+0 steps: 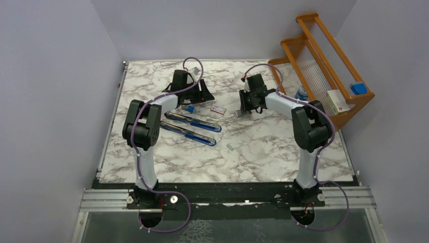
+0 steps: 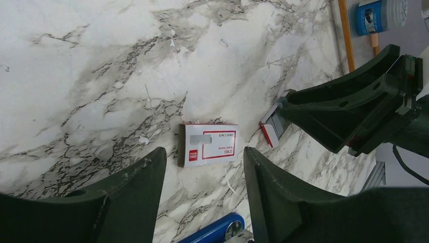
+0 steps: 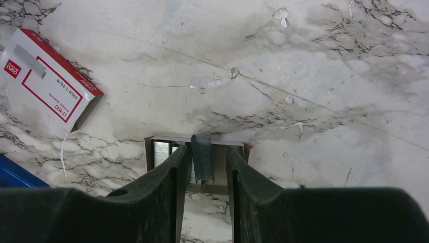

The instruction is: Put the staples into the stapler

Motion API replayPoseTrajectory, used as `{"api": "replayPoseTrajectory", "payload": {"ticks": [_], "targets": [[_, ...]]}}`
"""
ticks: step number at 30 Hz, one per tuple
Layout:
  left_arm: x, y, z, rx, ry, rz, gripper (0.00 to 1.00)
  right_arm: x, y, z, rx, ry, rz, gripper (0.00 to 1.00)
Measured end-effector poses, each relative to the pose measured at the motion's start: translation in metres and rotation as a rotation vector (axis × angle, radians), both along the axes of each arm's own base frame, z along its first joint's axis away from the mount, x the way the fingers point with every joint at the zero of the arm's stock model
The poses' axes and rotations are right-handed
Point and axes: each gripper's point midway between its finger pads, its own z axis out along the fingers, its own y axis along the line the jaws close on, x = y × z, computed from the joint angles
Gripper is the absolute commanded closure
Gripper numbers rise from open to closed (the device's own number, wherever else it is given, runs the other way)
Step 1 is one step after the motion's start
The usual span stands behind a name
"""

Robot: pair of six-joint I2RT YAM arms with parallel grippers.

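The staples' white box with a red label [image 2: 210,144] lies flat on the marble, also in the top view [image 1: 218,108] and the right wrist view [image 3: 48,76]. Its inner tray [image 3: 162,152] holds grey staple strips. One strip [image 3: 202,157] stands between my right gripper's [image 3: 207,152] narrowly parted fingers, against the left finger, with a gap to the right one. My left gripper [image 2: 203,150] is open and empty, hovering just short of the box. The blue stapler lies opened in two long halves [image 1: 195,121] [image 1: 189,135] near the left arm.
A loose staple strip [image 1: 230,147] lies on the marble in front of the stapler. A small blue-capped cylinder [image 1: 190,108] sits beside the left gripper [image 1: 202,94]. An orange wooden rack [image 1: 324,61] with small boxes stands at the back right, and a blue bottle [image 1: 302,92] beside it.
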Motion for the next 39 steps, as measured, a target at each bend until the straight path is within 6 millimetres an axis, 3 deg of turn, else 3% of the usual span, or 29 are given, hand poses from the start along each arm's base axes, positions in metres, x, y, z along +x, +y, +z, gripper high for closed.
{"api": "replayPoseTrajectory", "payload": {"ticks": [11,24,31,34,37,39], "targets": [[0.0,0.0,0.0,0.0,0.0,0.0,0.4,-0.003,-0.001,-0.002,-0.009,0.012,0.006,0.78],[0.0,0.0,0.0,-0.002,0.002,0.0,0.4,-0.004,0.0,0.002,0.001,0.012,0.012,0.81],[0.0,0.0,0.001,0.001,-0.007,-0.007,0.39,-0.014,0.007,0.043,0.078,-0.046,0.038,0.82],[-0.001,0.001,0.012,0.0,-0.038,-0.011,0.38,-0.023,0.011,0.072,0.146,-0.097,0.042,0.83],[-0.015,0.004,0.047,-0.026,-0.134,-0.014,0.37,-0.039,0.016,0.094,0.24,-0.129,0.05,0.83],[-0.028,0.004,0.083,-0.059,-0.225,-0.032,0.34,-0.051,0.021,0.11,0.312,-0.148,0.063,0.83]]}}
